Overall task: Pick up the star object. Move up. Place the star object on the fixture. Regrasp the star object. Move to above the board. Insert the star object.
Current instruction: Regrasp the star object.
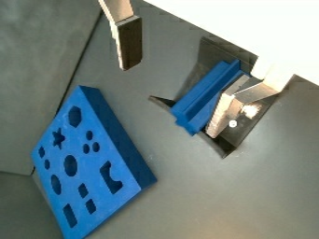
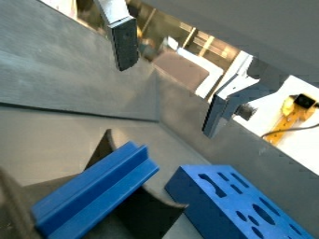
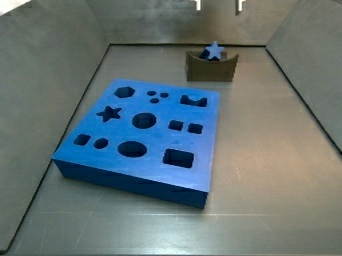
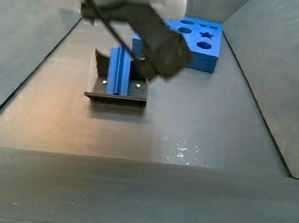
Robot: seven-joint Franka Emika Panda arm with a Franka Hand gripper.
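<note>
Matt blue board (image 3: 140, 130); silver metal gripper (image 1: 187, 77) above.

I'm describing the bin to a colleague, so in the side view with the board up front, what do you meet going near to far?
The board → the fixture cradling the star object → the tool's fingertips, empty, at the top edge.

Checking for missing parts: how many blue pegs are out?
1: the star object lies in the fixture, off the board; the open hand hangs above, empty. None seems hidden.

Lab test rig, grey walled enclosure (image 3: 54, 120); blue board (image 3: 144, 125), fixture (image 3: 211, 66)
</note>
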